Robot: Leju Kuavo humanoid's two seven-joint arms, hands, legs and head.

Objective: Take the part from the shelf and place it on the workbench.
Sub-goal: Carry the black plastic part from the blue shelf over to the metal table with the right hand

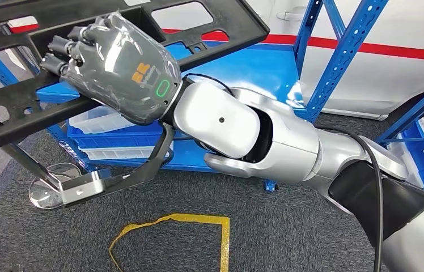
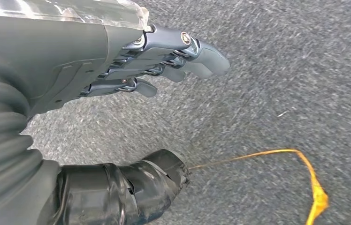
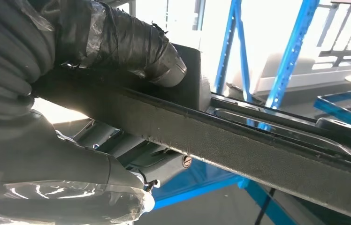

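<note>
The part is a large black plastic frame (image 1: 221, 22) with long bars and cut-outs, held tilted in the air in front of the blue shelf. My right hand (image 1: 120, 68) grips one of its bars, fingers wrapped over the top edge. The right wrist view has the same bar (image 3: 258, 150) running across, with the thumb (image 3: 136, 47) pressed on one side and the rest of my right hand (image 3: 47, 140) on the other. My left hand (image 2: 117, 70) hangs over the grey carpet, fingers straight, thumb apart, holding nothing.
Blue shelf uprights (image 1: 340, 56) stand behind the part, with blue and clear bins (image 1: 113, 144) on a low shelf. A round metal base (image 1: 48, 192) sits on the carpet at left. Yellow tape (image 1: 198, 220) marks the floor below; the left wrist view shows the yellow tape (image 2: 305, 168) too.
</note>
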